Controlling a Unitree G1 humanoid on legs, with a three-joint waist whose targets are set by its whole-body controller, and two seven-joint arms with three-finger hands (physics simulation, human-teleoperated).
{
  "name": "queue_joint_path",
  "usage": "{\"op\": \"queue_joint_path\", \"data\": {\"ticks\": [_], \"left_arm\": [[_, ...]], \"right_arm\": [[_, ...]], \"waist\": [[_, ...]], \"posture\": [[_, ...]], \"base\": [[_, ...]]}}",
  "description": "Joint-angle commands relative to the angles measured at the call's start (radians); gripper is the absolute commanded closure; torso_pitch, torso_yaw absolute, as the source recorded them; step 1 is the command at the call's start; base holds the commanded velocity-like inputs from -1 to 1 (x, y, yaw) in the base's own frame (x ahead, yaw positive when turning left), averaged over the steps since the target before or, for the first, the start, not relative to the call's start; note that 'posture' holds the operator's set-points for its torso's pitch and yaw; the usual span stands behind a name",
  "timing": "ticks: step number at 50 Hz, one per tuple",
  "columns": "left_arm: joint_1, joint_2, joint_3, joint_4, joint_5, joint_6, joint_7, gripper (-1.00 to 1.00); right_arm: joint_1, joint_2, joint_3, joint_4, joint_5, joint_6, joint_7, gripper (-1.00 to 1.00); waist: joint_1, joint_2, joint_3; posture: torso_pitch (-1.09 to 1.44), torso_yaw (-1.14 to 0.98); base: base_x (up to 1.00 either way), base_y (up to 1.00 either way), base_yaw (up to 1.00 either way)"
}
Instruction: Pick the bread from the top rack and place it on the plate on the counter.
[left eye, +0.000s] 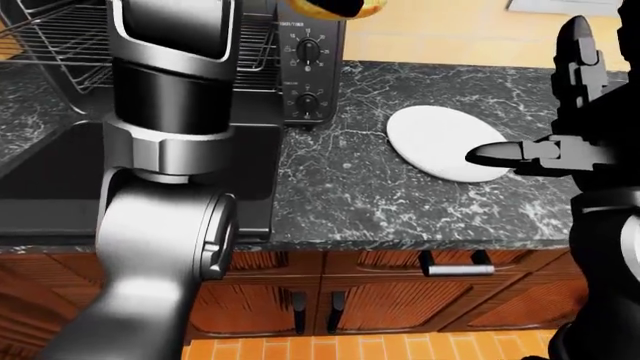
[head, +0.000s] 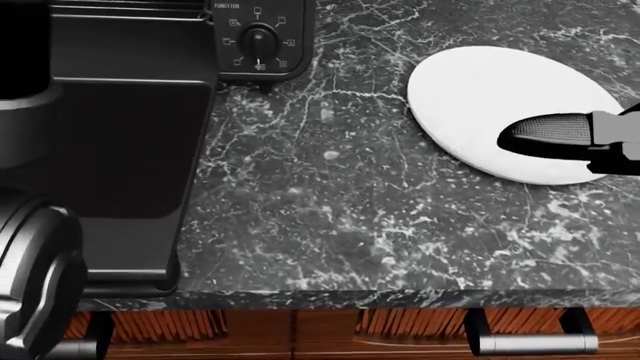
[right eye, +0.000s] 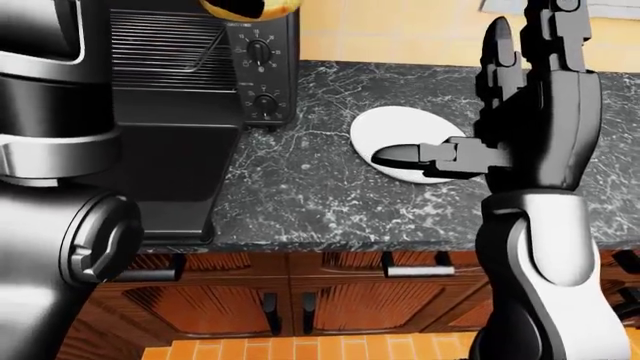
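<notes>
Here, the bread (right eye: 250, 9) shows only as a golden crust above the oven (right eye: 190, 52); the right hand (right eye: 530, 97), spread wide and empty, hangs over the plate (right eye: 400, 131); left hand unseen but for a dark fingertip at the bread; bread likely light, soft, best cradled by its sides.

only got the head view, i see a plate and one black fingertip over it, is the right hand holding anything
observer: No. The right hand is open and empty, fingers upright, thumb over the plate.
operator: where's the bread then
observer: A rounded yellow thing, cut off by the top edge, shows above the oven; likely the bread.
operator: left hand on it?
observer: Cannot tell. The left arm rises out of the picture, so only a fingertip of that hand is in view, at the bread.
</notes>
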Motion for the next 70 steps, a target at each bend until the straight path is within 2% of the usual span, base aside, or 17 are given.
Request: {"op": "queue_joint_path", "data": {"ticks": [1, 23, 30, 33, 38, 48, 56, 64, 70], "left_arm": [[-0.045, 0.005, 0.007, -0.021, 0.0, -0.038, 0.011, 1.0], [-0.046, -0.009, 0.003, -0.019, -0.003, -0.046, 0.003, 1.0], [-0.041, -0.023, 0.001, 0.025, -0.009, -0.092, 0.019, 1.0], [-0.043, -0.032, 0.001, 0.069, -0.014, -0.133, 0.034, 1.0], [-0.045, -0.034, -0.003, 0.045, -0.01, -0.108, 0.023, 1.0], [-0.053, -0.051, -0.005, 0.087, -0.013, -0.141, 0.035, 1.0], [-0.077, -0.072, 0.003, 0.255, -0.039, -0.283, 0.082, 1.0], [-0.11, -0.085, 0.001, 0.354, -0.058, -0.346, 0.096, 1.0], [-0.132, -0.092, 0.012, 0.495, -0.08, -0.455, 0.125, 1.0]], "right_arm": [[-0.023, -0.012, -0.005, -0.013, -0.003, -0.03, -0.004, -1.0], [-0.023, -0.016, 0.003, -0.008, -0.01, -0.032, -0.007, -1.0], [-0.005, -0.006, 0.001, -0.01, -0.02, -0.044, 0.002, -1.0], [0.004, -0.006, -0.012, -0.018, -0.014, -0.042, 0.006, -1.0], [0.01, -0.005, -0.013, -0.02, -0.016, -0.044, 0.004, -1.0], [0.022, 0.0, -0.014, -0.024, -0.023, -0.051, 0.006, -1.0], [0.028, 0.001, -0.018, -0.026, -0.02, -0.053, 0.008, -1.0], [0.028, 0.002, -0.017, -0.022, -0.023, -0.056, 0.011, -1.0], [0.029, 0.004, -0.016, -0.021, -0.024, -0.058, 0.012, -1.0]], "waist": [[-0.001, -0.002, -0.028], [-0.08, 0.001, -0.032], [-0.113, 0.0, -0.037], [-0.128, -0.002, -0.039], [-0.158, -0.004, -0.041], [-0.23, -0.013, -0.05], [-0.286, -0.023, -0.058], [-0.338, -0.029, -0.068], [-0.371, -0.035, -0.073]], "posture": [[0.0, -0.08], [0.0, -0.19], [0.0, -0.22], [0.0, -0.24], [0.0, -0.26], [0.0, -0.31], [0.0, -0.35], [0.0, -0.39], [0.0, -0.42]], "base": [[0.0, 0.0, 0.0], [0.0, 0.0, 0.0], [0.0, 0.0, 0.0], [0.0, 0.0, 0.0], [0.0, 0.0, 0.0], [0.0, 0.0, 0.0], [0.0, 0.0, 0.0], [0.0, 0.0, 0.0], [0.0, 0.0, 0.0]]}}
